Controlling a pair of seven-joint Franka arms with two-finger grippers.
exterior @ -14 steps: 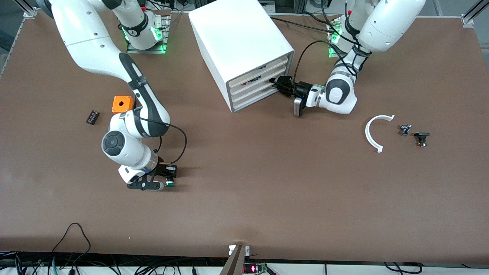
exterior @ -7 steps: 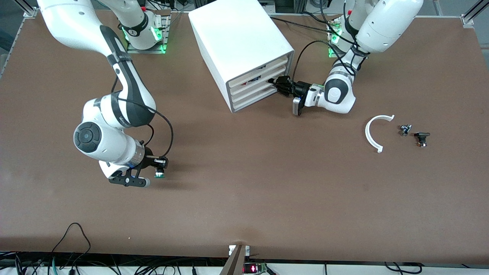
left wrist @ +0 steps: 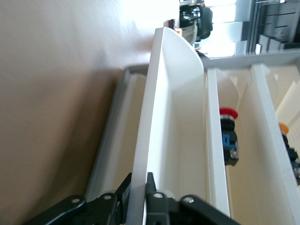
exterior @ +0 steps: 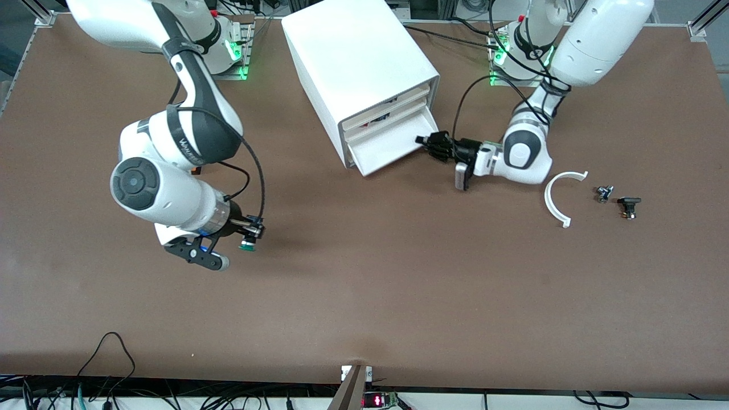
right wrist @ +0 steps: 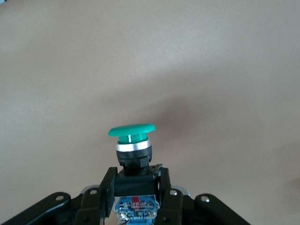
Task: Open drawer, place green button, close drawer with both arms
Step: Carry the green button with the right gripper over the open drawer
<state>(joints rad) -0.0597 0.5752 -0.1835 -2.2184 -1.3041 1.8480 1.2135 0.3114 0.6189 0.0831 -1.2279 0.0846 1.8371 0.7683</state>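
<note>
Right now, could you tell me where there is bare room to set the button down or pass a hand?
The drawer, pulled out by the left gripper, shows bare floor. The table is bare nearer the camera, under the right gripper holding the button. It is crowded toward the left arm's end: white arc and two small parts.

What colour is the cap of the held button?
Green, on the button; clearest in the right wrist view.

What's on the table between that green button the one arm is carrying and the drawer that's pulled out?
Nothing: in the front view only bare brown table lies between the button and the drawer.
</note>
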